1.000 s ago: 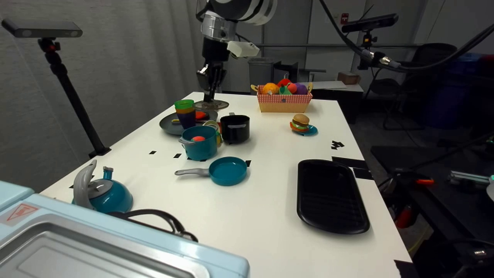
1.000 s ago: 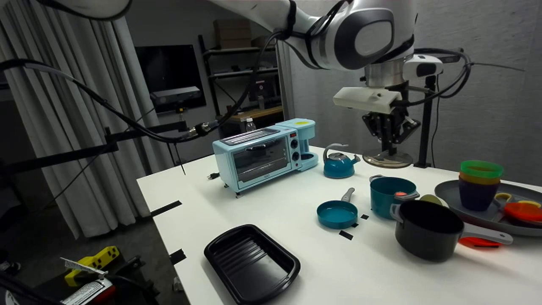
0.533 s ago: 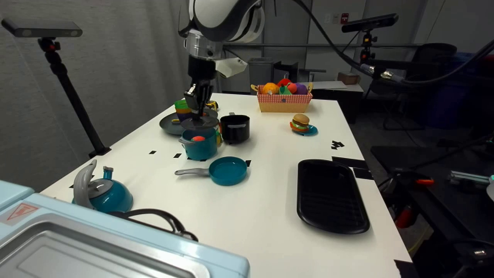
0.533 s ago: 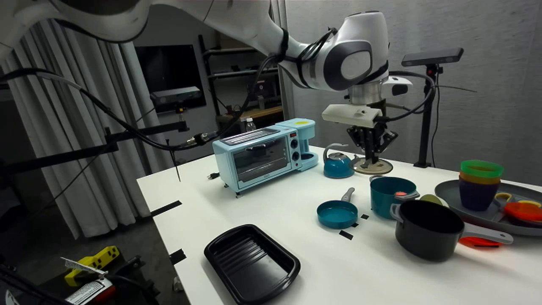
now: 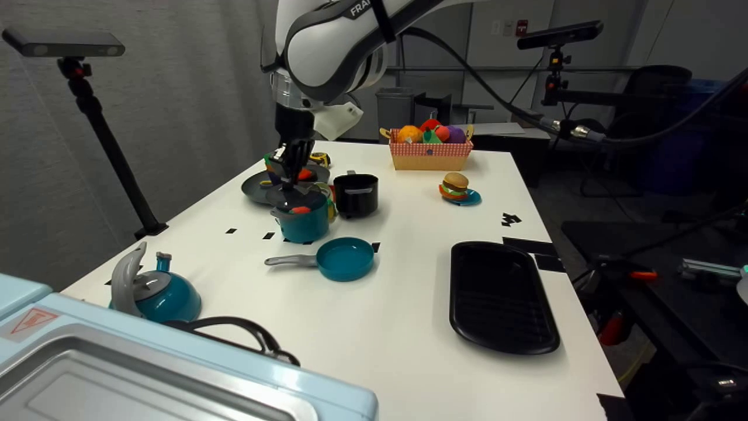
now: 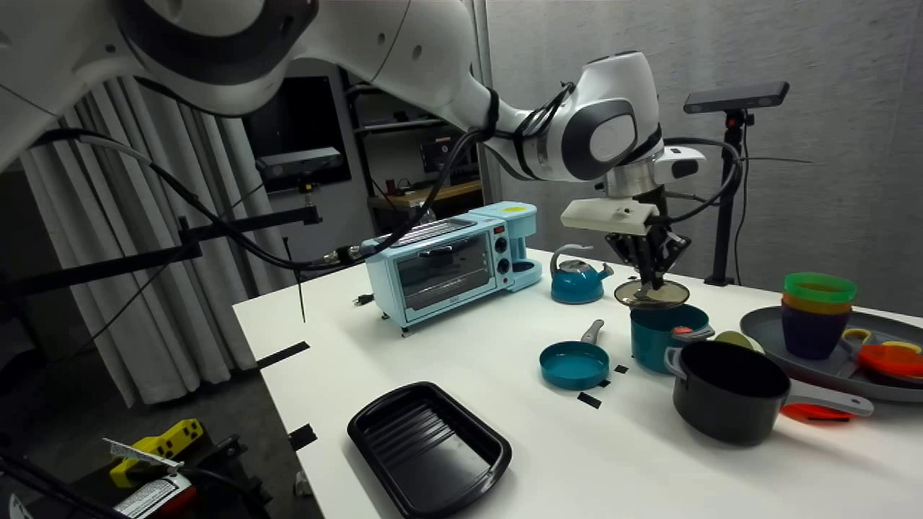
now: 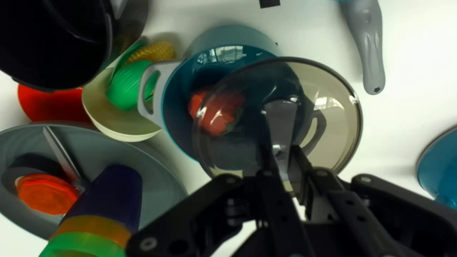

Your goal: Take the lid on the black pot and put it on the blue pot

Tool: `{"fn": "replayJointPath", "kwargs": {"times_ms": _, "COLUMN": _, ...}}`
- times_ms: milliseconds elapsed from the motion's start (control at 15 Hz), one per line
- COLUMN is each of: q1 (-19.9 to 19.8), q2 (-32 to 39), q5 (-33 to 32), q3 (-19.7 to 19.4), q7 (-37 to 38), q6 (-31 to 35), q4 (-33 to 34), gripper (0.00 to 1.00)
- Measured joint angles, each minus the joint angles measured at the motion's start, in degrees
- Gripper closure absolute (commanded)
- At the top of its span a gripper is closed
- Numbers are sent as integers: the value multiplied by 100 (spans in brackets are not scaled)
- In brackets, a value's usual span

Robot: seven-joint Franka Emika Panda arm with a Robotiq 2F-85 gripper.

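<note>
Room between pan (image 5: 345, 260) and tray (image 5: 502, 298), lid (image 7: 278, 115) overhanging blue pot (image 6: 656, 342)

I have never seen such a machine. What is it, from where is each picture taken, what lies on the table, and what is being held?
It is a robot arm ending in a gripper, which pinches things. Two pictures look on from outside; the third is the wrist view, looking down. Among the things on the white table are a black pot, a blue pot, a teal pan, a kettle, a toaster oven, a black tray and a basket. The gripper is shut on the grey handle of a see-through lid. The lid seems to hang partly over the blue pot; I cannot tell whether they touch.
</note>
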Motion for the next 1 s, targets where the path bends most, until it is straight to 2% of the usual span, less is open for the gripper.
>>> {"fn": "replayJointPath", "kwargs": {"times_ms": 467, "q1": 47, "q2": 218, "q5": -143, "q3": -196, "q7": 304, "q6": 3, "q4": 233, "gripper": 96}}
{"fn": "replayJointPath", "kwargs": {"times_ms": 1000, "q1": -237, "q2": 509, "q5": -143, "q3": -303, "q7": 304, "q6": 54, "q4": 419, "gripper": 96}}
